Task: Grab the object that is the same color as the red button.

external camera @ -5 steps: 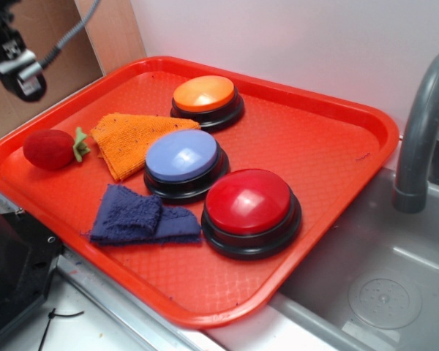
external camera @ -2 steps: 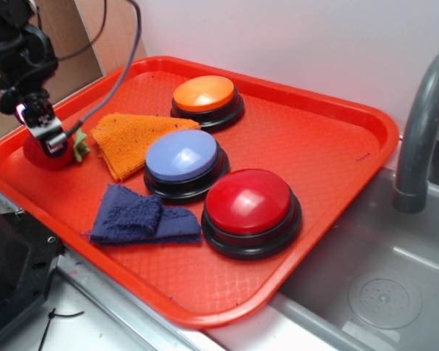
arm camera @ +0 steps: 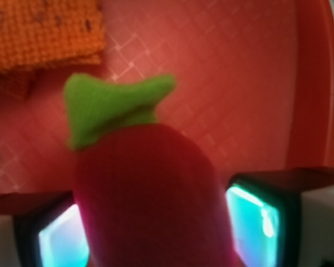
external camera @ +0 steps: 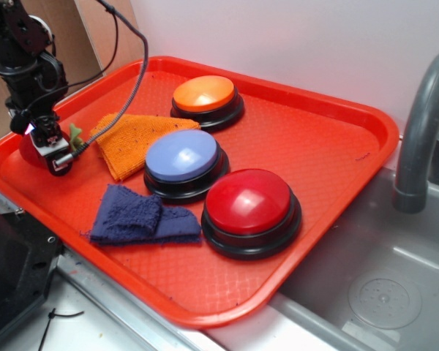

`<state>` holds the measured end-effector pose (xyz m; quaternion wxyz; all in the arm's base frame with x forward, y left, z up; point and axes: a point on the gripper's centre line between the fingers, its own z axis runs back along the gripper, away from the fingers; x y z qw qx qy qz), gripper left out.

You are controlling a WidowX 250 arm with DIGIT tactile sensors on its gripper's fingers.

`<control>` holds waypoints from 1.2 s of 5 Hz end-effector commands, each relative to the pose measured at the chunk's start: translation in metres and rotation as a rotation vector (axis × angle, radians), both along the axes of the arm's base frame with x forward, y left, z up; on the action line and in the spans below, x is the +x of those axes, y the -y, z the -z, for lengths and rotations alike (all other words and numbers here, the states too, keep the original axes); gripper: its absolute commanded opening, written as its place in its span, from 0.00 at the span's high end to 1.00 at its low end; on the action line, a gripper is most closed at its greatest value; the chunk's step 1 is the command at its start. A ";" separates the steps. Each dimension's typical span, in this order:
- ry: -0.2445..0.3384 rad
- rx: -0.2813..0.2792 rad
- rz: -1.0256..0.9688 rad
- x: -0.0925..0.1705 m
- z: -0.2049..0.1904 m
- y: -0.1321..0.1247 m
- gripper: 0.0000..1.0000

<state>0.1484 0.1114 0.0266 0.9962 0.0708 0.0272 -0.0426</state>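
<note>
My gripper (external camera: 47, 142) straddles the red plush strawberry (arm camera: 150, 194) at the tray's (external camera: 336, 110) left edge; whether it has closed, I cannot tell.
The tray holds three dome buttons, including the red button (external camera: 249, 201), and two cloths.

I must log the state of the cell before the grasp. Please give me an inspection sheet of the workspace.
Surface: red tray, on a counter beside a sink.
Job's things: red toy with green top, at the tray's left end; red button near the front of the tray.
Clutter: orange button, blue button, orange cloth, blue cloth.
Gripper: down at the toy; jaws on either side of it in the wrist view; contact cannot be told.
Cables: black cable hanging from the arm over the tray.
Surroundings: grey faucet, white wall, brown board at left.
</note>
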 end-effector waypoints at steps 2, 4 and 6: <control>0.015 0.009 -0.070 0.006 -0.050 0.016 1.00; 0.118 -0.104 -0.195 0.034 -0.112 0.064 1.00; 0.200 -0.161 -0.211 0.062 -0.148 0.114 1.00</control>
